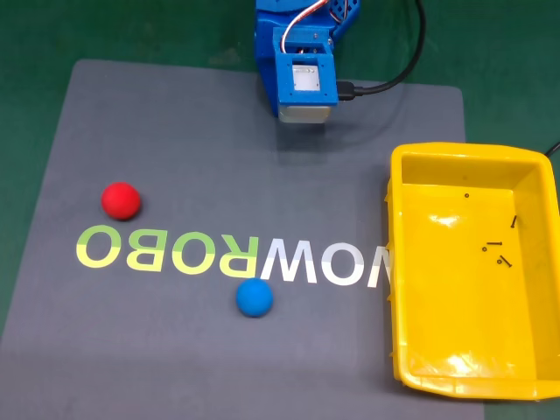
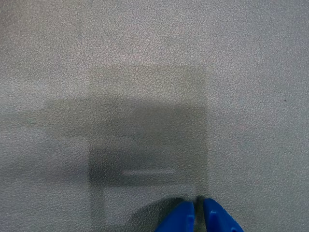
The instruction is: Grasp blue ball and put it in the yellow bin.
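Lettering on grey mat (image 1: pixel 175 131), fixed view: "ROBO" in yellow-green, followed by "WOW" in white, last letter partly hidden by bin wall; printed upside down as seen by this camera. No other legible brand or label noted.

Blue ball (image 1: pixel 255 297): resting on mat just below the lettering, at roughly 6 o'clock from mat centre, well apart from arm and bin.

Red ball (image 1: pixel 121 200): on mat at 9 o'clock, just above the "ROBO" letters, well apart from blue ball.

Yellow bin (image 1: pixel 398 262): at 3 o'clock, overlapping mat's right edge; a few small dark screws (image 1: pixel 499 254) loose on its floor.

Blue arm (image 1: pixel 302 61): at 12 o'clock, at mat's far edge, black cable (image 1: pixel 394 83) trailing to its right.

Gripper (image 2: pixel 198 209): seen in wrist view at 6 o'clock of frame, two blue fingertips (image 2: pixel 181 217) drawn together with only a thin slit between, nothing held. Textured grey mat surface beneath, carrying a rectangular shadow.
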Robot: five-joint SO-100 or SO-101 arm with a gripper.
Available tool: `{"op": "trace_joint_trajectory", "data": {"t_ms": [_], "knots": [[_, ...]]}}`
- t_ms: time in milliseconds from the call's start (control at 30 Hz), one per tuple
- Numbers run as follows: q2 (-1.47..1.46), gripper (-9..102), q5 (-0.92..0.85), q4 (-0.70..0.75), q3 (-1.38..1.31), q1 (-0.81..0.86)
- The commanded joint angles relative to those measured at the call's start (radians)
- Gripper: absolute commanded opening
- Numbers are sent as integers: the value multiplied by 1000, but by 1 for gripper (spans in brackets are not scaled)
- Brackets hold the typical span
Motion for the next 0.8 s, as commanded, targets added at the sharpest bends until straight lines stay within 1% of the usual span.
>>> {"op": "trace_joint_trajectory", "data": {"t_ms": [0,633,700,767], "knots": [[14,0,-2,-2,32,12],[14,0,8,-6,32,12],[14,0,28,-28,32,11],[14,1,54,-81,21,12]]}}
